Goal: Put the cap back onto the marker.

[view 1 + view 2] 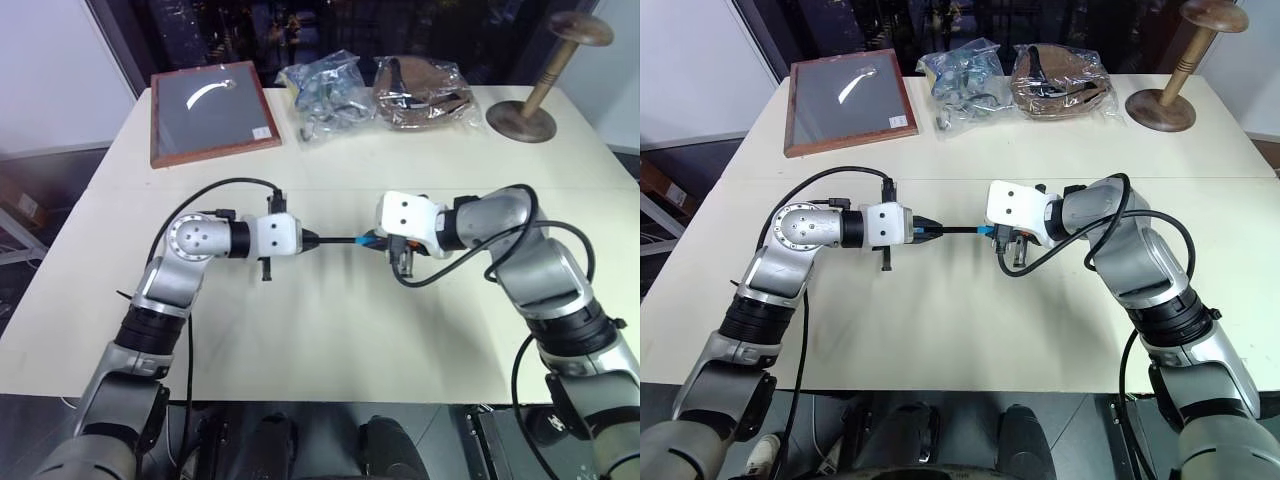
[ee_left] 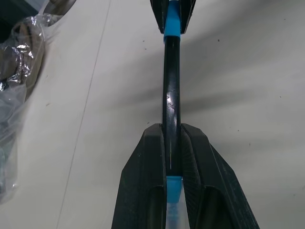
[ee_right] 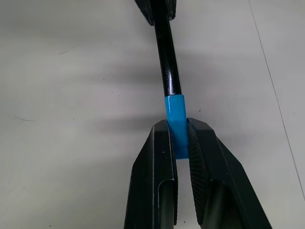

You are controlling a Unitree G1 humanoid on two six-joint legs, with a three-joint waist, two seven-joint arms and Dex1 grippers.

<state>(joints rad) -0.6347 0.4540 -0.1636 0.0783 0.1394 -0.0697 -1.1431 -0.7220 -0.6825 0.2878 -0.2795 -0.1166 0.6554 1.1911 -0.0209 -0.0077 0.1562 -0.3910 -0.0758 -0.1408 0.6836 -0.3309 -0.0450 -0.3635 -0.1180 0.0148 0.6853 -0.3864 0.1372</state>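
Held level above the table, the thin black marker [image 1: 335, 240] spans the gap between my two grippers. My left gripper [image 1: 308, 238] is shut on one end of it, and in the left wrist view its fingers [image 2: 147, 162] clamp the shaft [image 2: 171, 95]. The tiny blue cap [image 3: 174, 112] sits over the marker's other end, with my right gripper [image 3: 176, 125] shut on it. From the head view the cap [image 1: 368, 240] peeks out just left of the right gripper [image 1: 380, 241]. The marker's end is inside the cap; how deep it goes is hidden.
A wooden-framed grey board [image 1: 210, 110] lies at the table's far left. Two clear plastic bags [image 1: 325, 85] [image 1: 425, 90] of items and a wooden stand [image 1: 525, 115] line the far edge. Black cables [image 1: 225, 190] loop beside both wrists. The cream table [image 1: 330, 330] lies beneath.
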